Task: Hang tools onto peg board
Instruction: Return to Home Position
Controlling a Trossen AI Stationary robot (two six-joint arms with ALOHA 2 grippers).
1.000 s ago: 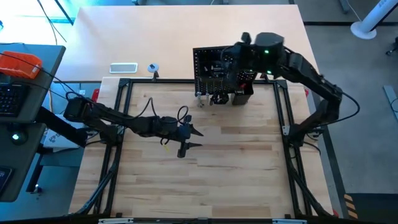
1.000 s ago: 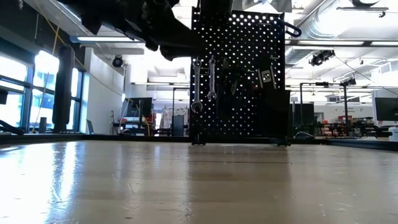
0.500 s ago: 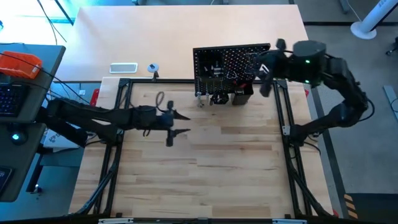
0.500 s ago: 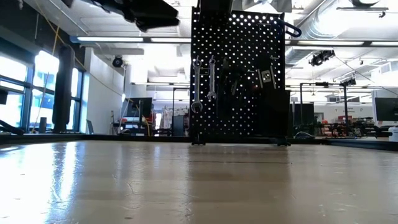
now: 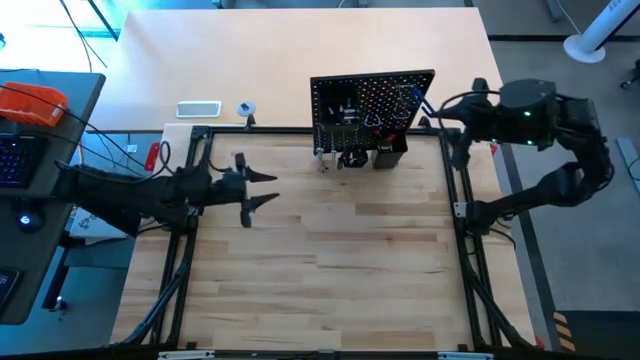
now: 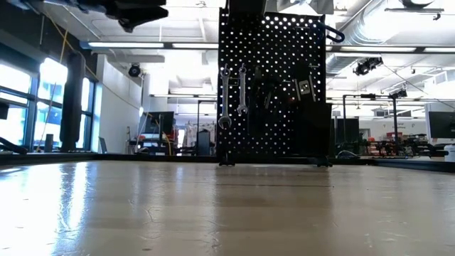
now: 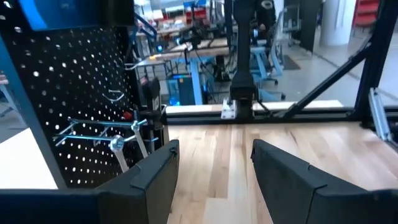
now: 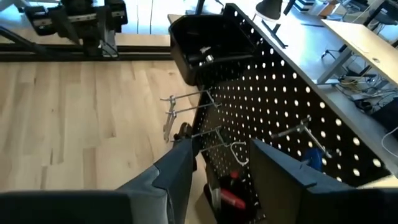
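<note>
Clearly two wrenches (image 6: 225, 92), one peg board (image 6: 284, 43)

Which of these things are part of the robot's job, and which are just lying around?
Job: peg board; silver wrenches hanging on it; its black bin; left gripper and right gripper, both open and empty.
Lying about: white flat rectangle; small tape roll; orange device.

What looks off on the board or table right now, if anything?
Nothing stands out. The peg board stands upright, the wrenches hang straight on it, and the left gripper and right gripper are open, empty and clear of the board.
</note>
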